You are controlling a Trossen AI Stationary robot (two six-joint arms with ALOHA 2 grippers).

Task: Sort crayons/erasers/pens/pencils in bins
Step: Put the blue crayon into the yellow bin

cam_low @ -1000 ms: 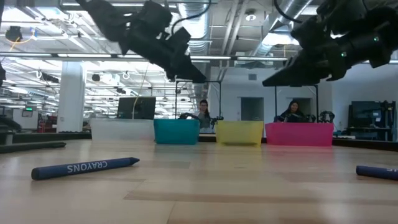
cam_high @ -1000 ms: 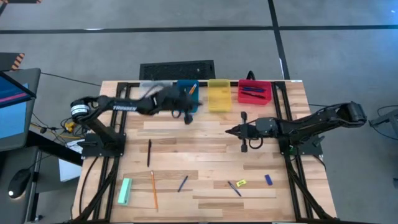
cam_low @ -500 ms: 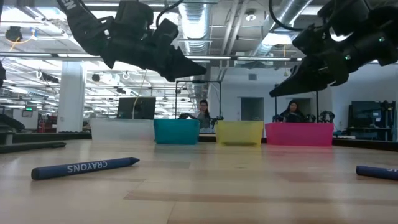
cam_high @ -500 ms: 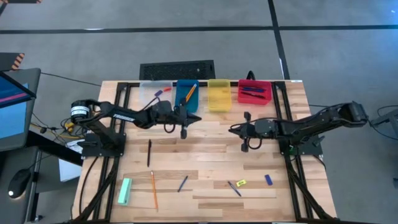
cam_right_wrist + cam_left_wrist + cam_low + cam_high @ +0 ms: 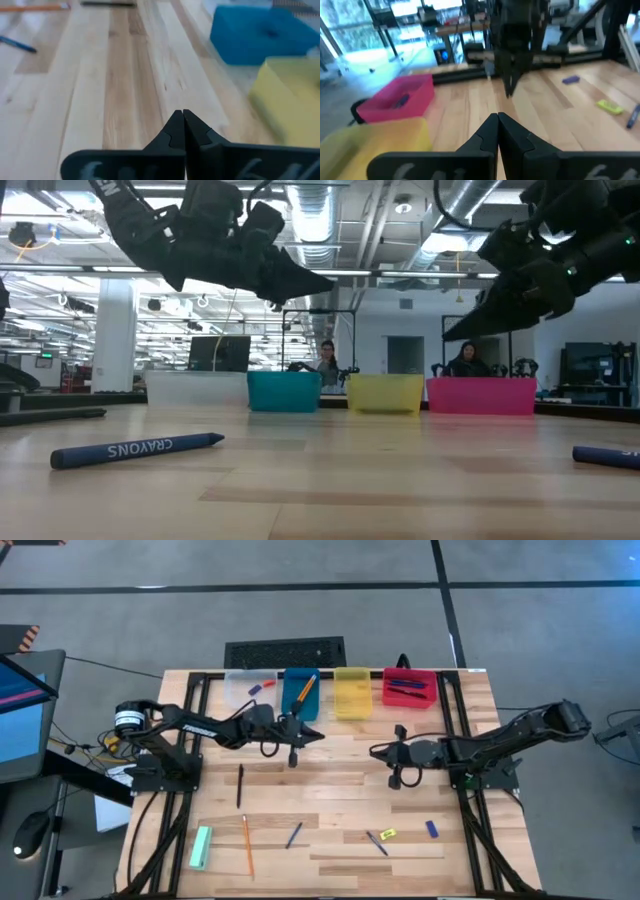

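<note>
Overhead shot first: left claw point(image 5: 318, 732) is pinched shut and empty, and the black pen point(image 5: 240, 785) lies closest to it, nearer the table's front edge, long axis running front-to-back. Right claw point(image 5: 375, 751), also shut, is farther off. Low view: nothing blocks the way.

"crayons" — upside down — on dark blue crayon point(image 5: 137, 449)
</note>
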